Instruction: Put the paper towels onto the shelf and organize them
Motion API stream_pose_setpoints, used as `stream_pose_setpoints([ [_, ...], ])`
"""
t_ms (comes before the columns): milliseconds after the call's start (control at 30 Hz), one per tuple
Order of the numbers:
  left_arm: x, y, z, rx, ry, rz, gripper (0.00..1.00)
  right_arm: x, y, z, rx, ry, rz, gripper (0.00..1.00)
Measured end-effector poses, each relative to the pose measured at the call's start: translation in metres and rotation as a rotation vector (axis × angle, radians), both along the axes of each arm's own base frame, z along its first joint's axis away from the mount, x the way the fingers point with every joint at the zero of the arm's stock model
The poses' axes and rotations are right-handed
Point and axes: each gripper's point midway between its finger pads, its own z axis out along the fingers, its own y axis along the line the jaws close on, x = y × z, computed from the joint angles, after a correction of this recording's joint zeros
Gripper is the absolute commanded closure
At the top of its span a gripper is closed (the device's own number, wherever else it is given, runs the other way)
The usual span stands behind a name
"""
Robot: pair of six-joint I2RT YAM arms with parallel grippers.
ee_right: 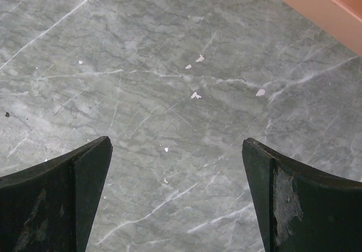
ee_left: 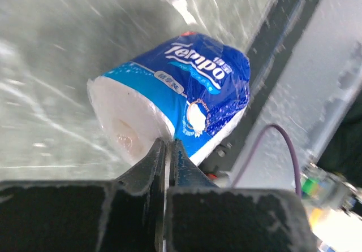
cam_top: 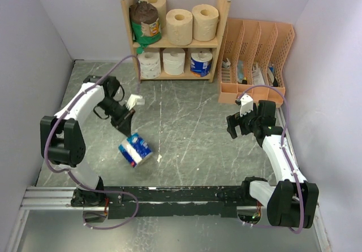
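The shelf (cam_top: 221,30) stands at the far end of the table (cam_top: 186,116), and seven rolls sit in it. On its top tier there are four: a green-and-brown wrapped roll (cam_top: 145,25) at the left end, a tan roll (cam_top: 154,2) behind that, and two more tan rolls (cam_top: 180,26) (cam_top: 205,21) to the right. On its bottom tier there are three: a dotted white roll (cam_top: 150,64), a plain white roll (cam_top: 174,61) and a blue-wrapped roll (cam_top: 201,63).

An eighth roll, the second blue-wrapped roll (cam_top: 136,149) (ee_left: 186,99), is well out in front of the shelf, off toward its left side. The left gripper (cam_top: 128,130) (ee_left: 168,150) has its two fingers pressed together on the edge of that roll's open end. I cannot tell whether the roll touches the table.

The right gripper (cam_top: 237,126) (ee_right: 176,144) hangs with its fingers spread wide over bare table, in front of the shelf's right side, near the one peach file organizer (cam_top: 257,43) that stands beside the shelf.
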Motion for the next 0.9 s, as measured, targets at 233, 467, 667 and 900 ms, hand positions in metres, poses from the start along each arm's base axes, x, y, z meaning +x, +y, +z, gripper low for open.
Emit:
stream_pose_setpoints([
  [233,0.094,-0.032,0.094,0.052,-0.426,0.012,0.93,0.000,-0.002,-0.001,-0.007,0.001,-0.006,0.00],
  [467,0.114,-0.094,0.127,0.201,-0.749,-0.074,0.93,0.000,-0.004,-0.002,-0.016,0.003,-0.016,0.00],
  [667,0.133,-0.133,0.094,0.419,-0.941,-0.133,0.93,0.003,-0.007,-0.001,-0.028,-0.006,-0.028,0.00],
  [900,0.206,-0.140,0.085,0.620,-1.246,-0.002,0.93,0.004,-0.010,0.000,-0.042,-0.011,-0.041,0.00],
])
